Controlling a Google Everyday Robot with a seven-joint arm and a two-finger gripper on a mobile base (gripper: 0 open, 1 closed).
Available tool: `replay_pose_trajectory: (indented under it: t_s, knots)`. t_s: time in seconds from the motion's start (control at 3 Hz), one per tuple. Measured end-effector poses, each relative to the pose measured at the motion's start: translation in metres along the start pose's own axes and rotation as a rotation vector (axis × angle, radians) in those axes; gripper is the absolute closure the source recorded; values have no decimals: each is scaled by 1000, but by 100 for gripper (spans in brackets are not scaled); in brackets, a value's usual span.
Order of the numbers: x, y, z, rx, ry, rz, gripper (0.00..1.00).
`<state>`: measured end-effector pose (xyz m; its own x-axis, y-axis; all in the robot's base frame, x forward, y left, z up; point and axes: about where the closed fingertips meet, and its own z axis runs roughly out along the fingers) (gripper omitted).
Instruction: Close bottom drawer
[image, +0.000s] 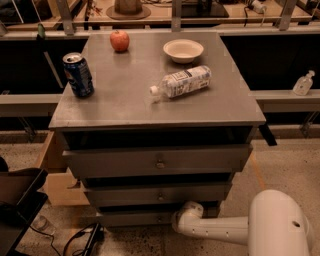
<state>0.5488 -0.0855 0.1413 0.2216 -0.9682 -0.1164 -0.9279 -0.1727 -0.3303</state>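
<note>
Low at the cabinet's right foot: gripper (178, 219) sits at the right end of the bottom drawer (132, 218), at or just beside its flat front. Whether it is open or closed cannot be told; the white wrist joint (190, 212) covers it. White arm (225, 230) runs from there rightward to the rounded robot body (280, 225) in the lower right corner.

Bottom drawer is the lowest and narrowest front, with a dark gap above it. Middle drawer (200, 194) and top drawer (110, 162) are stacked over it, each wider than the one below.

On the cabinet top (125, 100): soda can (78, 74) upright at left, apple (119, 40) at rear, bowl (183, 50) rear right, water bottle (181, 82) lying on its side near centre. All are apart from one another.

Cardboard box (52, 175) stands on the floor left of the cabinet.
</note>
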Motion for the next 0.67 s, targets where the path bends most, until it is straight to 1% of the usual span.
replay_pose_trajectory:
  t_s: [0.33,0.67]
  knots:
    - [11,15,-28,-28,-19,18,100]
    - [32,31,-76,-37,-51,76,100]
